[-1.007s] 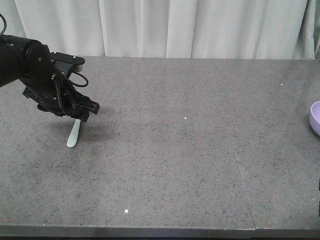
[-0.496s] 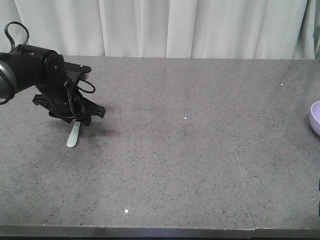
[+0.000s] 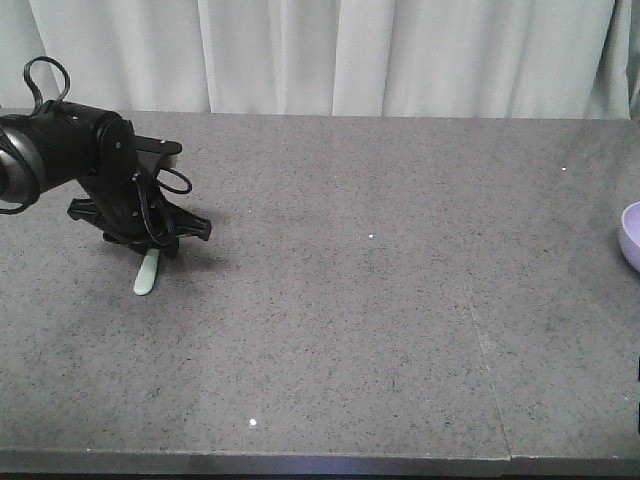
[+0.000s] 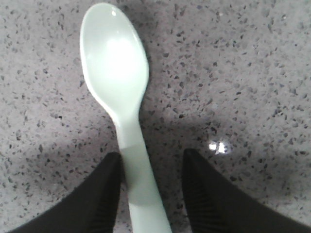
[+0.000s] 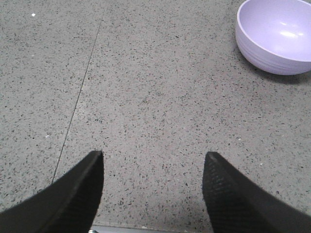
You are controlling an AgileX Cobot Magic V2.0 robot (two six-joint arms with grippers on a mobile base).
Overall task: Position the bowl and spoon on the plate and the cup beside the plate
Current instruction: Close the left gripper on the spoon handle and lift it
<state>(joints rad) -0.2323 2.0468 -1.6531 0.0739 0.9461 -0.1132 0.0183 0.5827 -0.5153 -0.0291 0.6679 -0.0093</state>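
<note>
The pale mint-green spoon [image 3: 147,275] lies flat on the grey table at the left, handle end towards the front edge. My left gripper [image 3: 155,245] is down at the table over its handle. In the left wrist view the spoon [image 4: 116,73] has its handle between the two black fingers. The left gripper [image 4: 151,154] is open: its left finger is against the handle and a gap shows on the right. The lavender bowl [image 3: 631,235] sits at the table's right edge. My right gripper [image 5: 153,154] hangs open over bare table, with the bowl [image 5: 277,36] ahead to its right. Plate and cup are out of view.
A white curtain [image 3: 400,55] hangs behind the table. A seam [image 3: 485,340] runs across the tabletop [image 3: 350,300] right of centre. The front edge of the table lies just below the right gripper's fingers in its wrist view.
The left arm has swung and lowered, bringing its gripper down over the spoon's handle. The spoon and the bowl have stayed where they were.
</note>
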